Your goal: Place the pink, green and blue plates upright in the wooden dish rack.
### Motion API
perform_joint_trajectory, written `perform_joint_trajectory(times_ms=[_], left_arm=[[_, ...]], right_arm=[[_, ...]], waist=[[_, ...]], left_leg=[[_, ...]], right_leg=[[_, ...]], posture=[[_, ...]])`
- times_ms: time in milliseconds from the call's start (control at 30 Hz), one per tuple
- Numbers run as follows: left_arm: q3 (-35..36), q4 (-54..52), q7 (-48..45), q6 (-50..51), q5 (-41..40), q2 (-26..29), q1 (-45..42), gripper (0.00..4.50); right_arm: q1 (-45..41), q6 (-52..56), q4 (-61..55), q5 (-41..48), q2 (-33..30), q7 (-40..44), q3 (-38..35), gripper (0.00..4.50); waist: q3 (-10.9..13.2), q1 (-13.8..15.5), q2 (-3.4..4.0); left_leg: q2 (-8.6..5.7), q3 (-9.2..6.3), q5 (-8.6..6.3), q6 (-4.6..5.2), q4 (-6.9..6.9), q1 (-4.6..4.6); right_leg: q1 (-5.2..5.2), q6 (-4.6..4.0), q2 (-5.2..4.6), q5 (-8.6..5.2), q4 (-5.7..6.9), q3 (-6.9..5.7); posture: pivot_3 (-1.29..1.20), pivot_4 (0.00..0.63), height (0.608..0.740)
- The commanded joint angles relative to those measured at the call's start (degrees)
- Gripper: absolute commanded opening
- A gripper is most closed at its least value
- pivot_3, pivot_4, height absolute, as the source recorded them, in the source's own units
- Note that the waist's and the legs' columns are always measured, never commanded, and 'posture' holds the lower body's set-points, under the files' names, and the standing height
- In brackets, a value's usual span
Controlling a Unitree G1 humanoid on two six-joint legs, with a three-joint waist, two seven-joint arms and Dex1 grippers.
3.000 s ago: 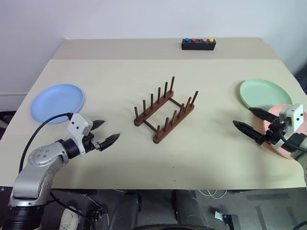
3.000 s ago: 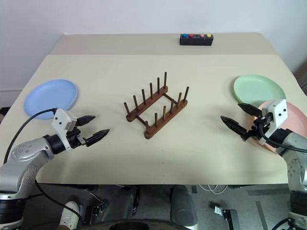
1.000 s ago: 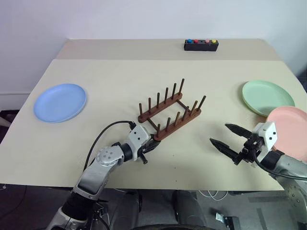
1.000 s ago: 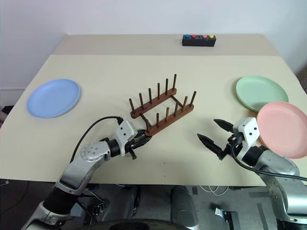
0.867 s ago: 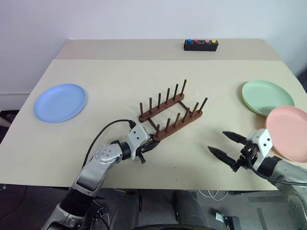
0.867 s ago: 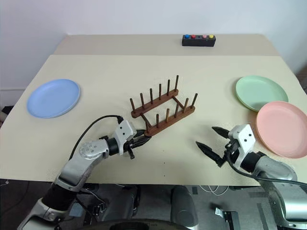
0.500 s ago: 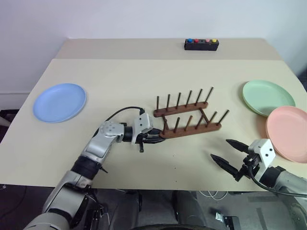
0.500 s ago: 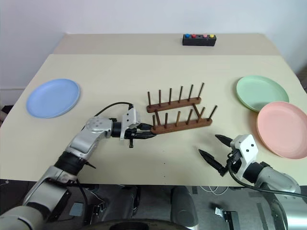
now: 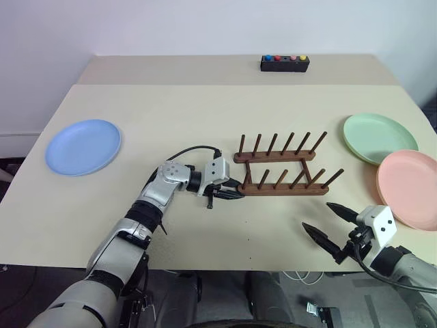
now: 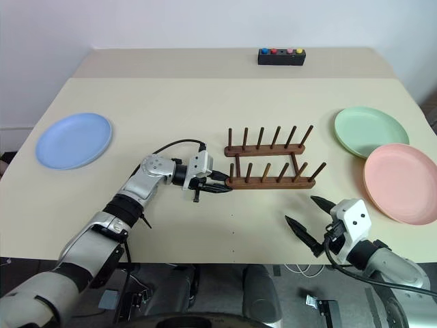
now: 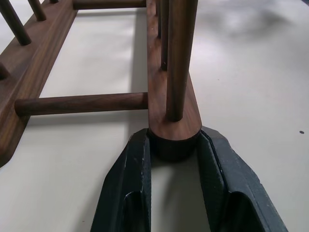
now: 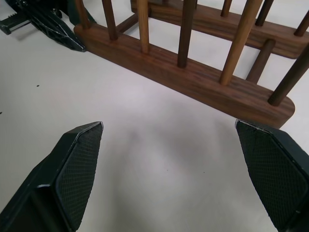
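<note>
Broadly, the beige bench (image 9: 171,96) carries everything, and a second, matching surface abuts its far edge. Near the middle stands the wooden dish rack (image 9: 281,172), its two rails running left to right, every slot between its pegs bare. The three plates all lie flat on the bench: the blue plate (image 9: 82,146) far off to the left, the green plate (image 9: 379,138) at the right, and the pink plate (image 9: 408,188) just nearer than the green one, the two rims meeting or overlapping. Nothing lies between the rack and any plate.

At the rack's left end, the left tool (image 9: 229,191) has its two black fingers (image 11: 126,188) set either side of the rounded end of the near rail, lying against the wood; whether they pinch it I cannot tell. The right tool (image 10: 313,221) hangs over bare bench near the front edge, spread wide and holding nothing, between the rack and the pink plate.

Smallest, a black button box (image 9: 284,63) with coloured buttons sits at the far side.
</note>
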Motion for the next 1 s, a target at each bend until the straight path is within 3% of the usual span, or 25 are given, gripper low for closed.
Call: perform_joint_trajectory(times_ms=[33,133,267,300,333,433,500,567,600,800,1000], left_arm=[[2.08,-0.69,0.39,0.04,-0.31,0.37,-0.06,3.09],[3.08,-1.83,3.0,-0.06,0.44,1.05,1.07,4.45],[5.56,-8.26,5.16,2.91,-1.4,3.02,5.52,4.5],[6.23,-10.26,5.63,4.61,-2.01,3.45,6.78,3.84],[6.55,-13.03,5.85,5.96,-2.23,4.39,8.59,3.53],[6.59,-20.52,5.64,8.66,-2.71,6.62,13.06,2.06],[6.84,-25.48,5.74,11.9,-4.16,7.48,15.4,1.08],[6.18,-30.91,5.06,15.45,-5.47,8.4,17.8,0.14],[5.03,-33.4,4.74,17.18,-5.24,8.82,18.82,0.06],[0.13,-38.06,7.19,18.87,-2.26,6.53,19.57,0.06],[-1.78,-34.42,15.09,15.38,2.47,1.55,18.06,0.06]], right_arm=[[-0.62,-1.07,-1.74,-0.09,-0.17,0.25,-0.43,4.5],[-1.94,-1.21,-0.75,-0.5,-0.45,0.29,-0.17,4.5],[-3.38,-1.29,1.07,-2.41,-1.0,-0.44,-0.38,3.2],[-3.39,-1.35,1.23,-2.6,-0.94,-0.45,-0.51,2.73],[-3.4,-1.3,1.32,-2.83,-0.95,-0.47,-0.56,2.21],[-3.07,-0.58,1.41,-3.55,-1.51,-0.3,-0.57,0.65],[-3.12,-0.41,1.86,-4.29,-1.98,-0.05,-0.4,0.0],[-3.98,-0.23,3.16,-5.85,-2.72,-0.46,-0.08,0.0],[-4.58,-0.06,4.12,-7.26,-3.28,-1.01,0.28,0.0],[-7.87,0.21,7.5,-9.85,-4.02,-1.91,1.33,0.0],[-11.49,-0.11,9.95,-12.48,-3.81,-2.73,3.44,0.0]], waist=[[0.0,0.01,0.0],[0.0,-0.04,0.0],[0.0,-0.14,0.01],[-0.01,-0.07,0.01],[-0.01,-0.06,0.01],[-0.02,-0.05,0.04],[-0.02,0.04,0.04],[-0.02,0.08,0.04],[-0.02,0.04,0.03],[-0.02,0.12,0.04],[-0.02,0.07,0.03]], left_leg=[[0.0,0.0,0.0,0.0,0.0,0.0],[0.0,0.0,0.0,0.0,0.01,0.0],[0.0,-0.01,0.0,0.0,-0.02,0.03],[0.0,-0.02,0.0,0.0,-0.03,0.03],[0.0,-0.04,0.0,0.0,-0.04,0.03],[0.0,-0.05,0.0,0.0,-0.04,0.04],[0.0,-0.05,0.0,0.0,-0.02,0.05],[0.0,-0.05,0.0,0.0,0.02,0.05],[0.0,-0.05,0.0,0.0,0.02,0.04],[0.0,-0.04,0.0,0.0,0.04,0.05],[-0.01,-0.04,0.0,0.0,0.03,0.06]], right_leg=[[0.0,0.0,0.0,0.0,0.01,0.0],[0.0,0.02,0.0,0.01,0.01,0.0],[0.0,0.03,0.0,0.01,0.05,0.0],[-0.02,0.04,0.0,0.0,0.06,0.0],[-0.02,0.04,0.0,-0.01,0.1,0.0],[-0.03,0.04,0.0,-0.01,0.13,0.0],[-0.01,0.03,0.0,-0.01,0.13,0.0],[0.01,0.02,0.0,-0.01,0.13,0.0],[0.01,-0.02,0.0,-0.03,0.12,0.0],[0.02,-0.16,0.0,-0.1,0.13,0.0],[0.02,-0.03,0.0,-0.04,0.13,0.0]], posture=[[0.0,0.15,0.74],[0.0,0.15,0.74],[0.0,0.15,0.74],[0.0,0.15,0.74],[0.0,0.15,0.74],[0.0,0.15,0.74],[0.0,0.15,0.74],[0.0,0.15,0.74],[0.0,0.15,0.74],[0.0,0.15,0.74],[0.0,0.15,0.74]])
